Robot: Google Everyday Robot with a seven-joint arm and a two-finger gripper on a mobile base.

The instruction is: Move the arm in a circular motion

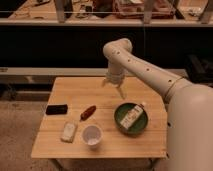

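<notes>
The cream-white arm [150, 70] of thick smooth tubes with small dark dots reaches from the lower right up and left over the wooden table [75, 92]. Its rounded elbow joint [117, 50] sits above the table's back edge. The pale gripper [115, 86] hangs down from it over the back middle of the table, above and left of the green bowl [120, 122]. It holds nothing that I can see.
The green bowl holds a white carton [131, 117]. A white cup [92, 135], a pale packet [69, 132], a red-brown object [88, 112] and a black flat object [56, 108] lie on the table's left half. A dark shelf unit [60, 40] stands behind.
</notes>
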